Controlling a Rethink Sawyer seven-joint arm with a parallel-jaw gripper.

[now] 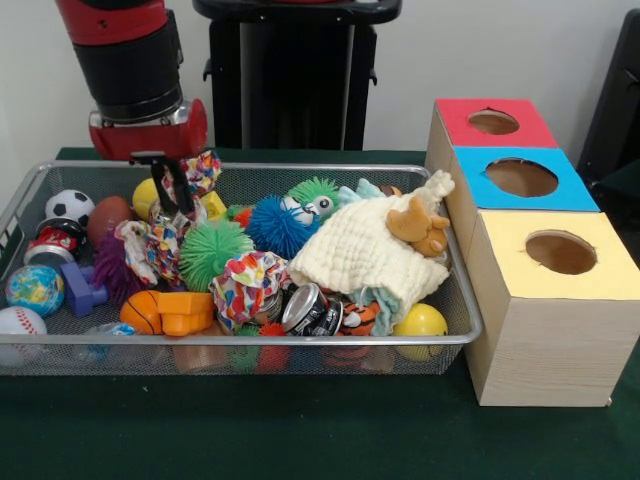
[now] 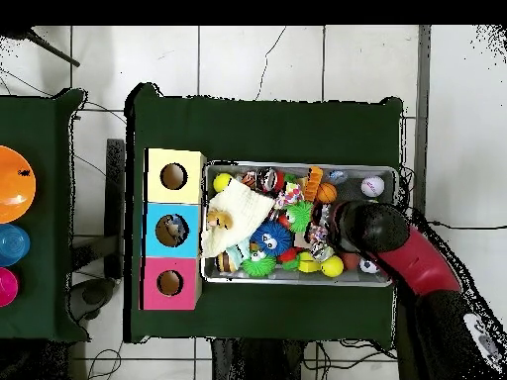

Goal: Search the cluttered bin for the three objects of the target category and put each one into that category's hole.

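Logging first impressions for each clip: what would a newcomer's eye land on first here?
Most likely the wire bin, heaped with bright toys, where a cream cloth drapes over the pile beside a blue spiky ball. Next, the red and black arm coming down at the bin's back corner, its gripper dipped among the toys. Then the wooden box beside the bin, topped with red, blue and yellow panels, each with a round hole.

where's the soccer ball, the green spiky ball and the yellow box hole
soccer ball (image 1: 69,206), front view, on its white and black upper face
green spiky ball (image 1: 212,251), front view, on the middle of its spikes
yellow box hole (image 1: 561,252), front view, on the dark opening in the yellow top
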